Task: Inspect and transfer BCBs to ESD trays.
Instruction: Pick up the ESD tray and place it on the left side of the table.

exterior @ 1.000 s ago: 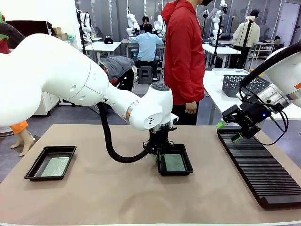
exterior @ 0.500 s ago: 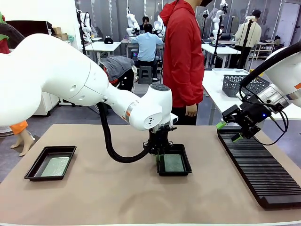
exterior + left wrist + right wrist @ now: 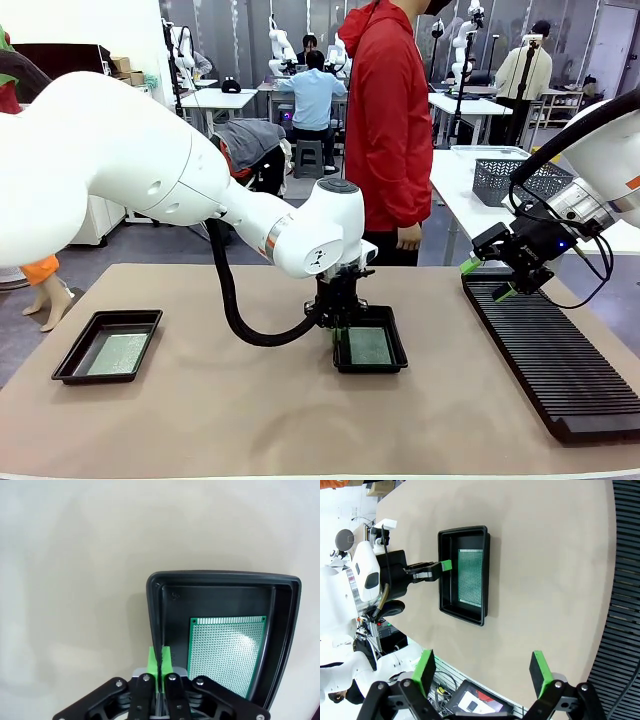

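Desk [image 3: 200,420]: tan covering lying flat across the whole surface. Long black ribbed rack [image 3: 550,365]: sitting along the desk's right side, running from far to near. Grey mesh basket [image 3: 520,180]: resting on a white side table beyond the rack. Person in a red jacket [image 3: 388,120]: standing at the far edge. Seated figures farther back, possibly working at benches.

Bright even light, soft shadows, sharp focus.
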Available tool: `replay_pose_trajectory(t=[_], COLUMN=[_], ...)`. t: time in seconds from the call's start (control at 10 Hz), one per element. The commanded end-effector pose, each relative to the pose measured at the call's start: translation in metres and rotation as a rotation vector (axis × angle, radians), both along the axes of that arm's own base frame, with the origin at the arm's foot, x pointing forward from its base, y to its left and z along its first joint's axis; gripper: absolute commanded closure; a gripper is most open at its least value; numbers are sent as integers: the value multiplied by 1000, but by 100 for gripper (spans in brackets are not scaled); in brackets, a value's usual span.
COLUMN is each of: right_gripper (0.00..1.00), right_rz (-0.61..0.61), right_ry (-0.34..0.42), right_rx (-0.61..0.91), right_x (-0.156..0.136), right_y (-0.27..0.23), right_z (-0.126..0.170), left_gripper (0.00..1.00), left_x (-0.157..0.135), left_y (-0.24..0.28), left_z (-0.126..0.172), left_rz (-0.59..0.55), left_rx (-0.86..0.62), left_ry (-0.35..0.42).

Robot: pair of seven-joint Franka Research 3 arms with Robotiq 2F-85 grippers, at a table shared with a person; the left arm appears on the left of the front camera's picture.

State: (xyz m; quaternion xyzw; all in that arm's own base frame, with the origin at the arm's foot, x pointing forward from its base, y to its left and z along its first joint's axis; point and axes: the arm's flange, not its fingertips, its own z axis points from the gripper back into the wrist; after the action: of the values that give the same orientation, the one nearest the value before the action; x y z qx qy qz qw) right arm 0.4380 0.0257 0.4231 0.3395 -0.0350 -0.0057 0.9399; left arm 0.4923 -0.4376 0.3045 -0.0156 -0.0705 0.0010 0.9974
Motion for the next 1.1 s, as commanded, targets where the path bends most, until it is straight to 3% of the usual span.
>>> replay_pose_trajectory(t=[0.0,1.0], right_gripper=[0,0], right_rz=[-22,-22], right_ry=[3,3], right_rx=[-12,-12], right_x=[0,0], right_y=[2,2], right_z=[1,1], left_gripper=[100,97], left_x=[-1,-14], left_y=[0,70], left_z=[-1,0], left_rz=[-3,-93], left_rx=[12,-230], left_ry=[2,-21])
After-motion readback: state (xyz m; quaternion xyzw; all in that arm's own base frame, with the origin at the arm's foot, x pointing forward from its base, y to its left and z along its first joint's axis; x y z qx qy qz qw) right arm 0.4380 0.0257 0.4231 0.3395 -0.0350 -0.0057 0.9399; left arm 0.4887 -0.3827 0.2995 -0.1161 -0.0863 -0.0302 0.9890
